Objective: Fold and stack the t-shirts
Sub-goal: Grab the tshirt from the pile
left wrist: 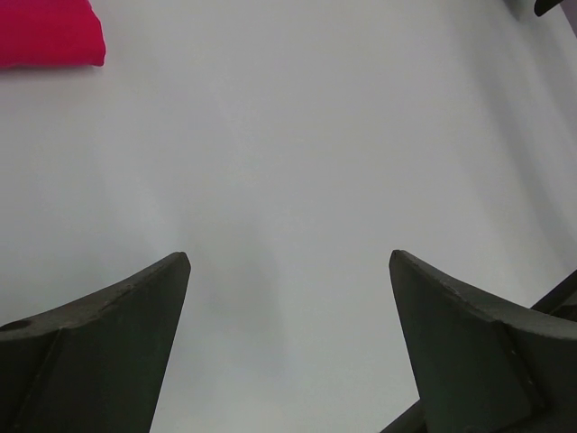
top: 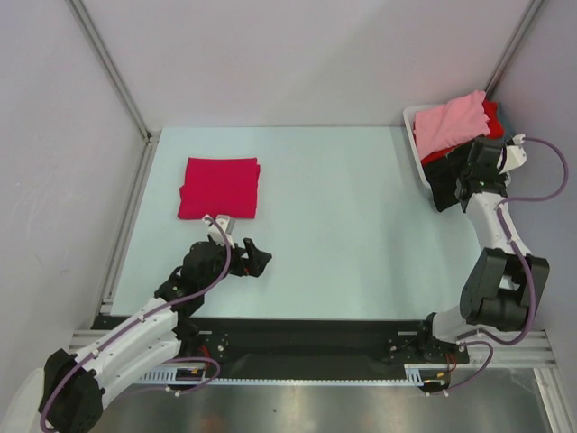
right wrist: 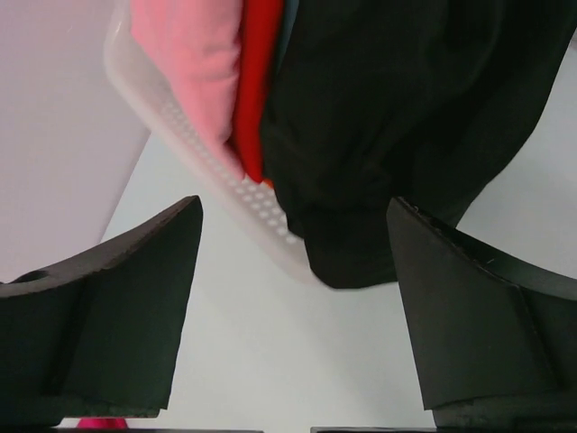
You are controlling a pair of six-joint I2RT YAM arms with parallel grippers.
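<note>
A folded magenta-red t-shirt (top: 219, 188) lies flat at the far left of the table; its corner shows in the left wrist view (left wrist: 50, 32). A black t-shirt (top: 443, 188) hangs over the near edge of the white basket (top: 416, 135), which also holds a pink shirt (top: 451, 124) and a red one (top: 491, 115). My right gripper (top: 466, 183) is open just short of the black shirt (right wrist: 406, 117), not touching it. The pink shirt (right wrist: 194, 54) and red shirt (right wrist: 261, 81) show behind the basket rim (right wrist: 243, 198). My left gripper (top: 260, 259) is open and empty over bare table (left wrist: 288, 262).
Grey walls and metal rails close in the table on the left, the back and the right. The basket stands in the far right corner against the wall. A black strip runs along the near edge by the arm bases.
</note>
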